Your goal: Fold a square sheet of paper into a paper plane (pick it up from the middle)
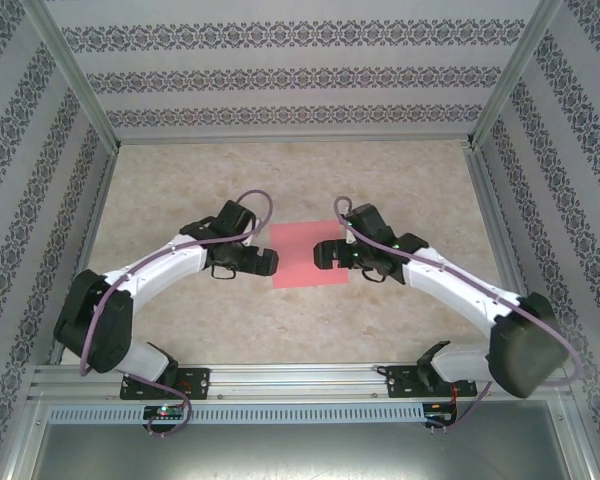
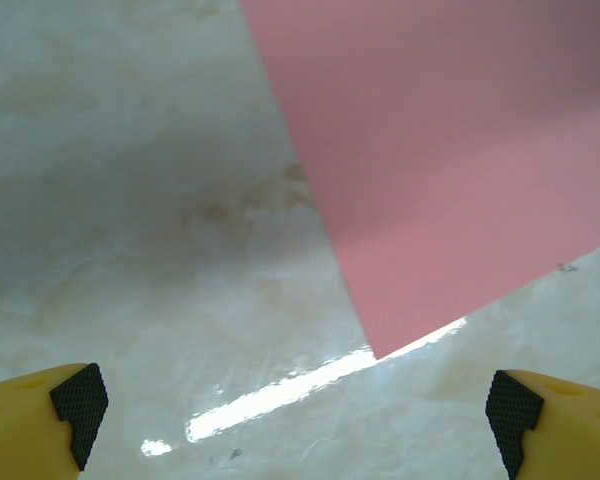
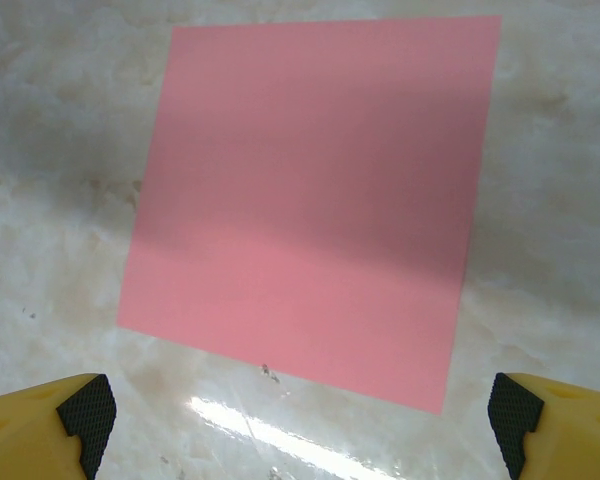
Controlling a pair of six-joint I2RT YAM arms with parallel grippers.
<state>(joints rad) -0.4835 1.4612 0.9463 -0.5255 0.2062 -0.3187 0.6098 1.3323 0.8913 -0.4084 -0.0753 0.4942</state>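
Now we see the square sheet of paper (image 1: 308,255) lying flat and unfolded on the bench (image 1: 180,190). The left gripper (image 1: 271,262) by its left edge and the right gripper (image 1: 323,252) by its right edge both stand with fingers wide apart, holding nothing.

The sheet of paper (image 3: 310,200) is thin, matt pink-red paper, smooth and uncreased. The table (image 3: 550,240) has a polished, marble-patterned top, cream and glossy, with a bright streak of glare on it at six o'clock from the sheet. The fingers (image 3: 30,425) of my right hand (image 3: 298,418) are smooth yellow plastic. Each is tipped with a black pad (image 3: 88,412) that has a finely dimpled, rubbery texture. My left hand (image 2: 295,415) looks the same. My arms (image 1: 160,263) wear smooth white plastic shells with matt black joints. The frame (image 1: 280,378) at six o'clock is bare brushed metal.
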